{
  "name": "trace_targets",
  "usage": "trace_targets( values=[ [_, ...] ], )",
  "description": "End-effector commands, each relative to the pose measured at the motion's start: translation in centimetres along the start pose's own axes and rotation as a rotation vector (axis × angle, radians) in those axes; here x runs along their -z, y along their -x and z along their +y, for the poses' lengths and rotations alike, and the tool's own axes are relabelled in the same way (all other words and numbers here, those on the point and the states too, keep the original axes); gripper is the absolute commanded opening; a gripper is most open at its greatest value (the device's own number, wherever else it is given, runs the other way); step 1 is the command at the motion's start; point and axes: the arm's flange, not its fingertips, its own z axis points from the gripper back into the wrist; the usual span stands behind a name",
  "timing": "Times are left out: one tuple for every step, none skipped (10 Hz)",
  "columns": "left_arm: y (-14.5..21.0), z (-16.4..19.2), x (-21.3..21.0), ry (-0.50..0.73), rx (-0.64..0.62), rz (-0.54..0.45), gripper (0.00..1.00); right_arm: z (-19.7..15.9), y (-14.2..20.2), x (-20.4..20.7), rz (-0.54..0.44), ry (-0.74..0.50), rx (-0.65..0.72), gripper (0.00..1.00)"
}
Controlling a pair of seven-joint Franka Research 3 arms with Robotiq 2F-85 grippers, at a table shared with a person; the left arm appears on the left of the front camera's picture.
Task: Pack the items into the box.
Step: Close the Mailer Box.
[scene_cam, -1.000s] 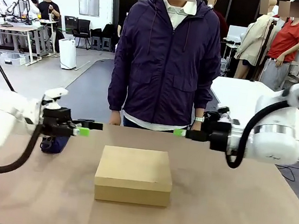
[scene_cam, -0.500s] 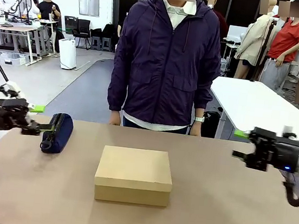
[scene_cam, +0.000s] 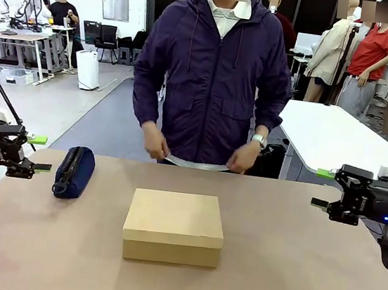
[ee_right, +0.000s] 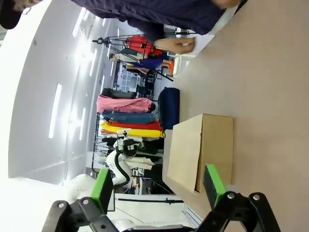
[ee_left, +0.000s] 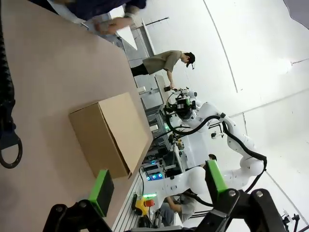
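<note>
The box (scene_cam: 173,224) is a tan cardboard one, lid closed, at the middle of the table; it also lies ahead in the left wrist view (ee_left: 111,133) and the right wrist view (ee_right: 200,152). The items are in view. My left gripper (scene_cam: 39,153) hovers at the table's left edge, open and holding nothing, its green pads (ee_left: 102,191) spread wide. My right gripper (scene_cam: 321,188) hovers at the right side, also open and holding nothing, with nothing between its pads (ee_right: 212,183). Both point inward at the box from well away.
A navy zippered pouch (scene_cam: 74,170) lies left of the box, close to my left gripper, and shows beyond the box (ee_right: 169,108). The person stands at the far edge with both hands (scene_cam: 155,144) raised at waist height. The brown table (scene_cam: 306,272) stretches bare around the box.
Both arms have drawn back outward from above the table's middle to its left and right sides, uncovering the pouch. The person's hands have risen from the sides to the waist.
</note>
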Motion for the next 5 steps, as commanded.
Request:
trace_targets(
  values=[
    [0.35,-0.13,0.28,0.018,0.027,0.003,1.00,-0.03,-0.06,0.41,-0.020,-0.003,-0.030,1.00],
    [0.35,-0.13,0.28,0.018,0.027,0.003,1.00,-0.03,-0.06,0.41,-0.020,-0.003,-0.030,1.00],
    [0.35,-0.13,0.28,0.018,0.027,0.003,1.00,-0.03,-0.06,0.41,-0.020,-0.003,-0.030,1.00],
    [0.35,-0.13,0.28,0.018,0.027,0.003,1.00,-0.03,-0.06,0.41,-0.020,-0.003,-0.030,1.00],
    [0.35,-0.13,0.28,0.018,0.027,0.003,1.00,-0.03,-0.06,0.41,-0.020,-0.003,-0.030,1.00]
  ],
)
